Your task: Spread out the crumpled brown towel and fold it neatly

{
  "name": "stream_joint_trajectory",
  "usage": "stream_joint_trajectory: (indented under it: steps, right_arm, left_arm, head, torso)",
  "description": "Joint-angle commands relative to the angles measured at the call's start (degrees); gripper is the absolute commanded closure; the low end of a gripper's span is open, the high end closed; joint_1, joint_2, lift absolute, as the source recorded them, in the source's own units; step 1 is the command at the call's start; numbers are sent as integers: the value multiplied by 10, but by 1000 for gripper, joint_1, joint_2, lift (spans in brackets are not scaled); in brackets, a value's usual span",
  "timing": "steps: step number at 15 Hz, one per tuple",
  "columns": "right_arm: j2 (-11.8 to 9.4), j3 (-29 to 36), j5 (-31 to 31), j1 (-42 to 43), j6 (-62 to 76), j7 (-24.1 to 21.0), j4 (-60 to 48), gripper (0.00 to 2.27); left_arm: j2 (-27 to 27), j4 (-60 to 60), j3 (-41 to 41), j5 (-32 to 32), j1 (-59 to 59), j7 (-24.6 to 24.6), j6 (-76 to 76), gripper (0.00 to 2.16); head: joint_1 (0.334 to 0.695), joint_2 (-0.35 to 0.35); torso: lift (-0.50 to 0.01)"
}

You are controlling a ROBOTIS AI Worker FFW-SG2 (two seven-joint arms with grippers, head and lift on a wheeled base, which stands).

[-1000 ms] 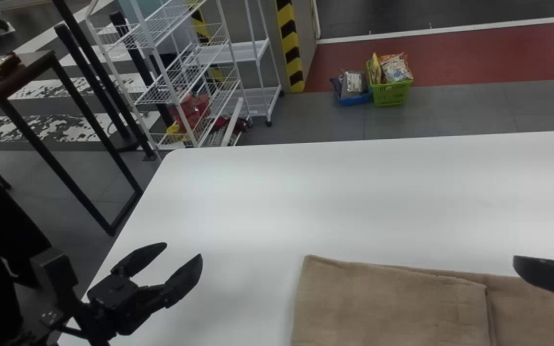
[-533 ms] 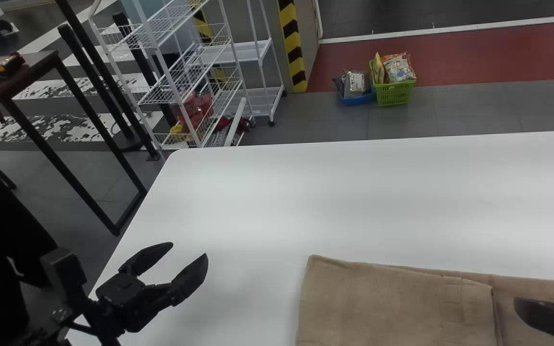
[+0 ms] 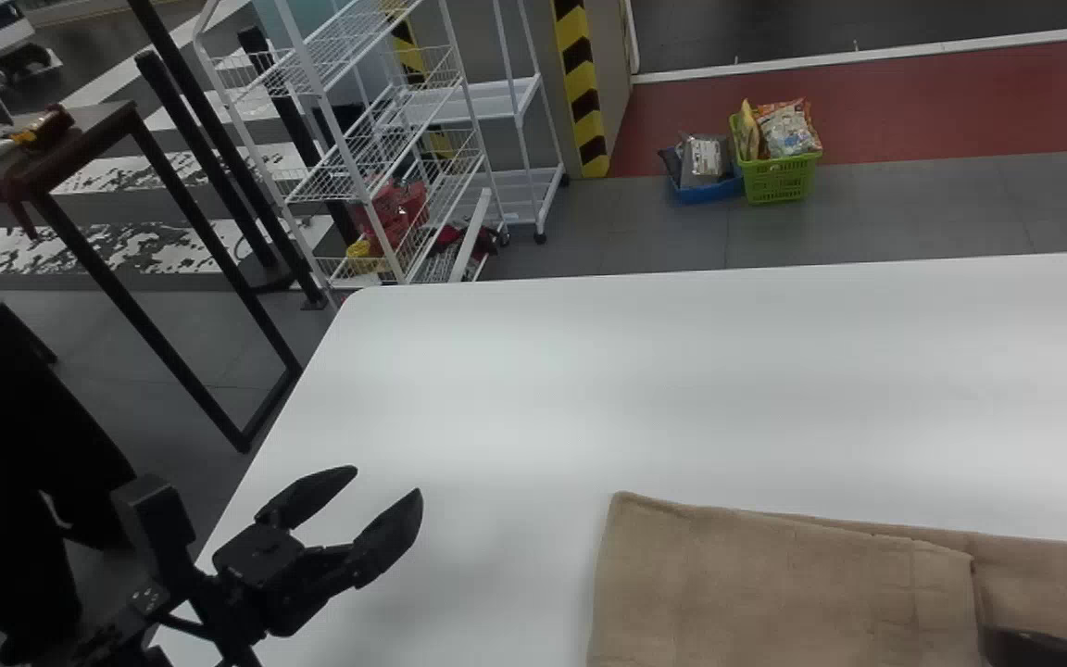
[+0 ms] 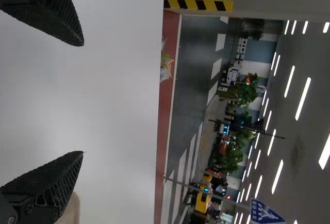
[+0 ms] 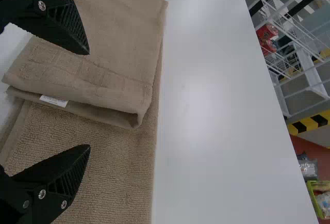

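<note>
At the near side of a smooth white desk [image 3: 682, 398], a soft brown cloth towel [image 3: 774, 593] lies spread low and partly folded.
From where I stand, its squared upper flap looks plush and faintly banded, with a plump rounded edge, over a lower layer of nubby loops running on toward the robot's right; a small white fabric tag [image 5: 53, 100] pokes out along the flap's rim. The black, two-fingered right tool [image 3: 1036, 633] hangs over the cloth by that edge, its ribbed fingers apart. The black, two-fingered left tool [image 3: 388, 482] is over the desk, left of the towel, fingers likewise apart. Since a second ago, the right tool has drawn back toward the near side, while the towel has kept its folds.
</note>
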State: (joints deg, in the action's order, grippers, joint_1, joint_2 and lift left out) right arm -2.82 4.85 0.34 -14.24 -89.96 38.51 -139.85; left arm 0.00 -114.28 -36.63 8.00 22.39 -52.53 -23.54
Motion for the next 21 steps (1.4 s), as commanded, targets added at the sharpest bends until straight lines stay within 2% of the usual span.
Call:
stream_joint_trajectory:
  steps: [1,11,21]
  right_arm:
    - [0,-3,2,0,-1,-2,12,194]
    - [-1,-25,6,19,-1,-11,53,221]
    - [0,-28,4,42,-1,-12,93,350]
  left_arm:
    - [-1,7,0,-1,-2,-2,2,60]
    - [-1,26,-3,-2,-9,-6,20,60]
    - [-1,35,-5,-2,-12,-6,28,60]
  head:
    - [695,345]
    - [695,350]
    - [695,350]
  torso:
    - [-128]
    - [-128]
    - [-128]
